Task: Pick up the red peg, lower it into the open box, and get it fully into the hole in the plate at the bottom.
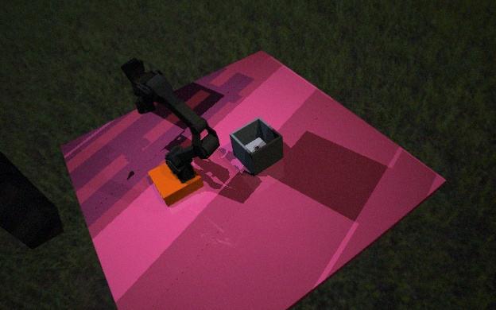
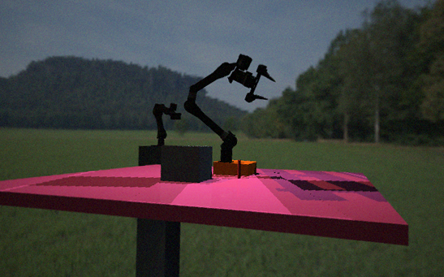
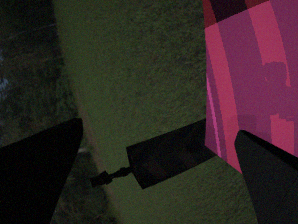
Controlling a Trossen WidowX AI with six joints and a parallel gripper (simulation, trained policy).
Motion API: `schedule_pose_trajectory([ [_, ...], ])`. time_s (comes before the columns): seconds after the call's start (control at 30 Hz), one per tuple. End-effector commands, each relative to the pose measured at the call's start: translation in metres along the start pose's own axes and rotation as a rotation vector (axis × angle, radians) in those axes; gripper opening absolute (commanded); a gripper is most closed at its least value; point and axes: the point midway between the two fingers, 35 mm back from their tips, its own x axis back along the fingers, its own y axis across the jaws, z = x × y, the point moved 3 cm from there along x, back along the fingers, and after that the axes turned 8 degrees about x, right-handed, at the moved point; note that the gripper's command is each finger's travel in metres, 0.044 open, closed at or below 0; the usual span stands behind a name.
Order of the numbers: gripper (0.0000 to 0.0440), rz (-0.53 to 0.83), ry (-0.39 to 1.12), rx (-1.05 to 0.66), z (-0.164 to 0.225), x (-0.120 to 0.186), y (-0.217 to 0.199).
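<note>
The red peg [image 2: 238, 169] looks like a thin dark upright bar on the table in front of the orange base in the exterior view. I cannot make it out in the top view or the wrist view. The grey open box [image 1: 267, 156] [image 2: 186, 164] stands on the table beside the arm's base. The pale plate [image 1: 253, 144] with a dark hole shows at its bottom in the top view. My gripper [image 2: 271, 90] [image 3: 162, 133] is wide open and empty, high in the air, well above and away from peg and box.
The orange base block [image 1: 180, 191] [image 2: 226, 169] carries the arm. The pink table [image 1: 254, 246] [image 2: 201, 195] has patchy shadows; its edge shows at the right of the wrist view. Dark pillars stand off the table, with another arm on one behind it in the exterior view.
</note>
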Motion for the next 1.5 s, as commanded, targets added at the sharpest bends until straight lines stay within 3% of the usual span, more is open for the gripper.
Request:
schedule_pose_trajectory([
  [0.0, 0.0440, 0.079, -0.066, -0.069, -0.009, -0.015, -0.009],
  [0.4, 0.0440, 0.278, -0.294, -0.296, -0.054, -0.044, -0.035],
  [0.83, 0.0440, 0.473, -0.500, -0.496, -0.108, -0.057, -0.067],
  [1.47, 0.0440, 0.792, -0.621, -0.729, -0.163, -0.062, -0.129],
])
